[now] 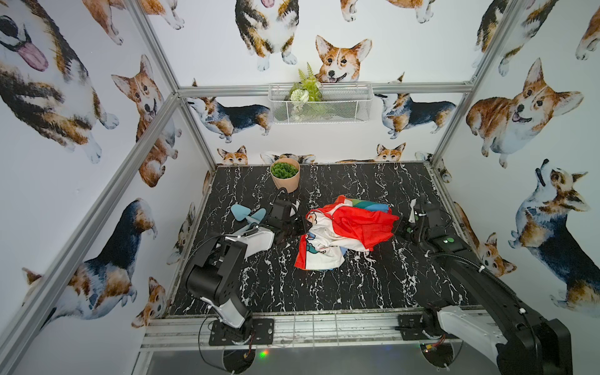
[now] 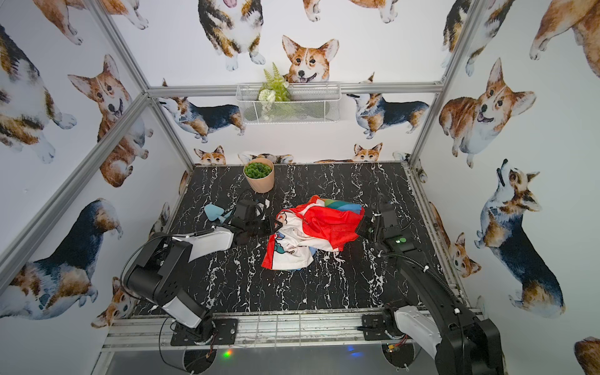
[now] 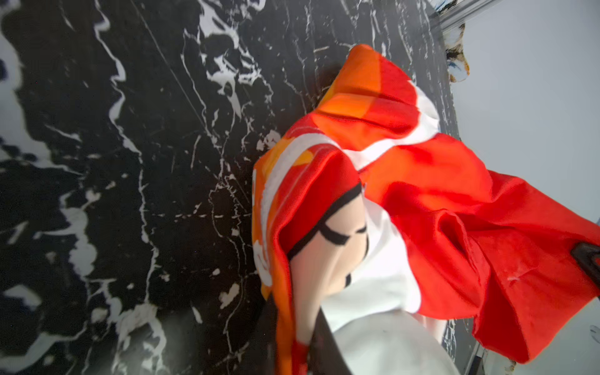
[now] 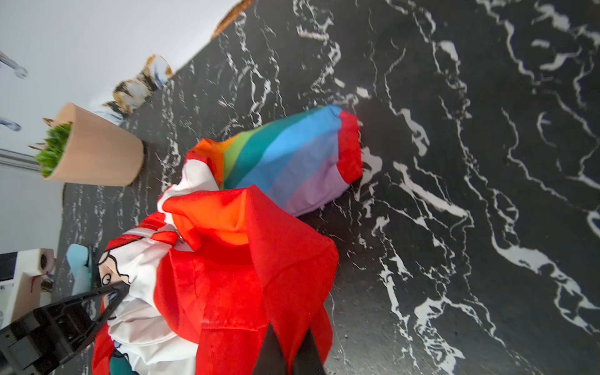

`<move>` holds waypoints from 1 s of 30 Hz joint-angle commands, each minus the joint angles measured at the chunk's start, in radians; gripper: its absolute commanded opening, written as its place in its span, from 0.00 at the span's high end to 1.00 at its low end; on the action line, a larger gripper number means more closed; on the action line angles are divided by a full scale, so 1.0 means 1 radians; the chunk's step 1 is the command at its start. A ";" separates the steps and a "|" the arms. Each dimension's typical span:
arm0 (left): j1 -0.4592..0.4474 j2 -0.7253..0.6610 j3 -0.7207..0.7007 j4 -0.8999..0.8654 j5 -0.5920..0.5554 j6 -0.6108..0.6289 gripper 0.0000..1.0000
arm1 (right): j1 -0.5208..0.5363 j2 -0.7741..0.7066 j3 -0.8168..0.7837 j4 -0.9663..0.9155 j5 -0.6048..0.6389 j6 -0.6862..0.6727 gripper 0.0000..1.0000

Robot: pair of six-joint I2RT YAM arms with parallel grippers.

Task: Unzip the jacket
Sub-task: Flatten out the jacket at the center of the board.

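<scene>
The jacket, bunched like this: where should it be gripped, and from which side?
Probably at opposite ends, each from its own side: the left gripper on the white cartoon-print edge, the right gripper on the red hood, as they grip now. The jacket lies crumpled, folded over itself; pulling those ends apart should flatten it.

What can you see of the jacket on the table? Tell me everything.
The jacket is small and thin, crumpled on the black marbled table. A red hood lies on top, a rainbow-striped sleeve with a red cuff behind, a white cartoon-printed panel in front. The left end effector is shut on its white side, the right end effector on the red part. The zipper cannot be made out.
</scene>
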 commanded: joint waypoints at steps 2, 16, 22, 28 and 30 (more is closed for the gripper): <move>-0.001 -0.103 0.048 -0.124 -0.072 0.061 1.00 | 0.000 -0.016 0.124 -0.009 0.029 -0.017 1.00; 0.000 -0.506 0.315 -0.559 -0.245 0.276 1.00 | 0.000 0.101 0.605 -0.038 0.003 -0.092 1.00; -0.039 -0.554 0.362 -0.687 -0.192 0.364 1.00 | -0.011 0.159 0.681 -0.105 0.069 -0.145 1.00; -0.240 -0.504 0.221 -0.634 -0.140 0.379 0.30 | -0.185 0.169 0.476 -0.129 0.002 -0.067 1.00; -0.260 -0.484 0.200 -0.605 -0.172 0.365 0.19 | -0.229 0.171 0.399 -0.108 -0.035 -0.043 1.00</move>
